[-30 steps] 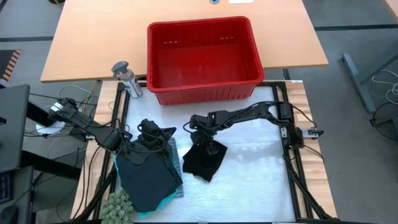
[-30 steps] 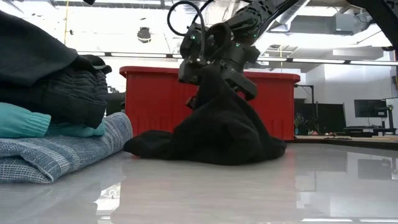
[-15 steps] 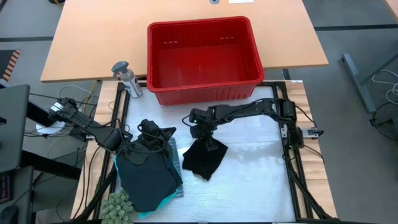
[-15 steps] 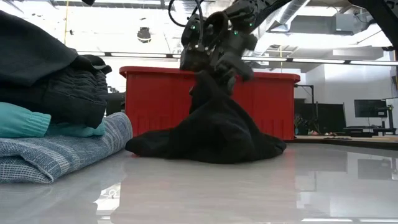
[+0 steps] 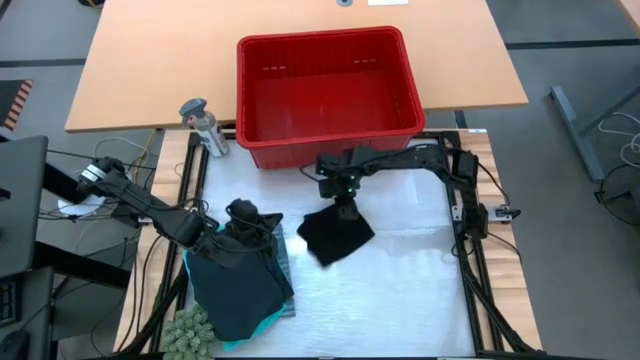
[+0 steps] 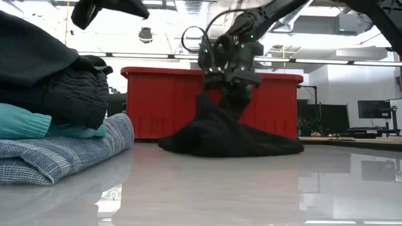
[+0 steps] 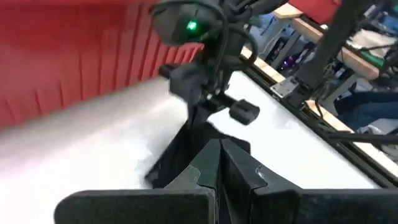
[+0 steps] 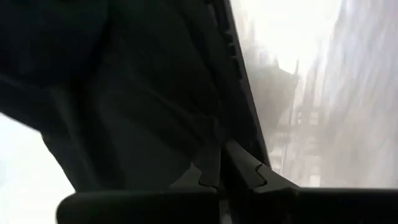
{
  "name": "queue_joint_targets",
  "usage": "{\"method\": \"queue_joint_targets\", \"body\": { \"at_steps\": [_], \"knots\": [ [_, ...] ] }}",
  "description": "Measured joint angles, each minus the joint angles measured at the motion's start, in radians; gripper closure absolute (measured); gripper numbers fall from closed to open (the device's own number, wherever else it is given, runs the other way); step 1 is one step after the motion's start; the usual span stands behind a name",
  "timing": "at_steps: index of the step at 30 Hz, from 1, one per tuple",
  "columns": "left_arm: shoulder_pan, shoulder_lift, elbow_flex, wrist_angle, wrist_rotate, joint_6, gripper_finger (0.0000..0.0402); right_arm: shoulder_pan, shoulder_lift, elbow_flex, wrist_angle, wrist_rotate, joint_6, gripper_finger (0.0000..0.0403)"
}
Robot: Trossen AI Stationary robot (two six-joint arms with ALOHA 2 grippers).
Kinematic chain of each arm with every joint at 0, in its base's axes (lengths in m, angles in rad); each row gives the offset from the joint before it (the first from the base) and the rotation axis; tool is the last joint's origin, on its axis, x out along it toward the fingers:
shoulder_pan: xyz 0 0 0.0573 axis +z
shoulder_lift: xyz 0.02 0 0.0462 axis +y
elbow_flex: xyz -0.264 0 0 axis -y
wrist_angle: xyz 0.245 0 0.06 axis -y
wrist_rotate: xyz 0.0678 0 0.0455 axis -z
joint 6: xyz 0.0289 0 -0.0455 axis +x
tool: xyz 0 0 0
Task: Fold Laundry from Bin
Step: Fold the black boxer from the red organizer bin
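From above, the right jaws (image 5: 346, 207) pinch a black garment (image 5: 336, 236) on the bench (image 5: 410, 280), just in front of the red bin (image 5: 325, 95). The left jaws (image 5: 238, 215) hang above the folded pile (image 5: 238, 282).

At bench level, the black garment (image 6: 229, 135) peaks under the right jaws (image 6: 233, 88).

In the left wrist view, the left jaws (image 7: 219, 163) are closed, empty.
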Motion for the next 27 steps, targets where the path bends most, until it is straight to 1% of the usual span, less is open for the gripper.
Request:
{"method": "queue_joint_targets", "body": {
  "at_steps": [3, 5, 7, 8, 10, 12, 14, 16, 18, 20, 22, 24, 27],
  "knots": [
    [-0.006, 0.000, -0.052, 0.024, -0.014, -0.081, 0.0401, -0.036, 0.000, -0.022, -0.025, -0.001, -0.010, 0.0375],
    [-0.006, 0.000, -0.089, 0.074, -0.032, -0.122, 0.0401, -0.061, 0.000, -0.036, -0.032, -0.001, -0.011, 0.0378],
    [0.011, 0.009, -0.128, 0.172, -0.028, -0.148, 0.0401, -0.087, 0.000, -0.050, -0.031, -0.002, -0.018, 0.0377],
    [0.029, 0.025, -0.142, 0.234, -0.004, -0.145, 0.0402, -0.098, 0.000, -0.053, -0.032, -0.002, -0.018, 0.0375],
    [0.057, 0.070, -0.156, 0.340, 0.059, -0.084, 0.0400, -0.120, 0.000, -0.054, -0.034, -0.005, -0.021, 0.0367],
    [0.094, 0.131, -0.147, 0.499, 0.132, 0.026, 0.0393, -0.137, 0.000, -0.055, -0.049, -0.019, -0.036, 0.0359],
    [0.131, 0.189, -0.112, 0.640, 0.227, 0.161, 0.0380, -0.150, 0.000, -0.056, -0.051, -0.029, -0.045, 0.0355],
    [0.173, 0.246, -0.053, 0.692, 0.296, 0.276, 0.0363, -0.164, -0.003, -0.056, -0.059, -0.034, -0.055, 0.0354],
    [0.205, 0.286, 0.012, 0.659, 0.310, 0.354, 0.0345, -0.178, -0.007, -0.056, -0.075, -0.034, -0.062, 0.0353],
    [0.236, 0.313, 0.076, 0.569, 0.293, 0.385, 0.0327, -0.194, -0.023, -0.057, -0.100, -0.040, -0.074, 0.0352],
    [0.268, 0.328, 0.127, 0.435, 0.276, 0.365, 0.0312, -0.202, -0.049, -0.057, -0.130, -0.068, -0.089, 0.0352],
    [0.297, 0.343, 0.156, 0.317, 0.273, 0.295, 0.0300, -0.214, -0.088, -0.057, -0.142, -0.087, -0.101, 0.0351],
    [0.326, 0.349, 0.160, 0.285, 0.289, 0.262, 0.0288, -0.210, -0.142, -0.057, -0.133, -0.107, -0.105, 0.0351]
  ]
}}
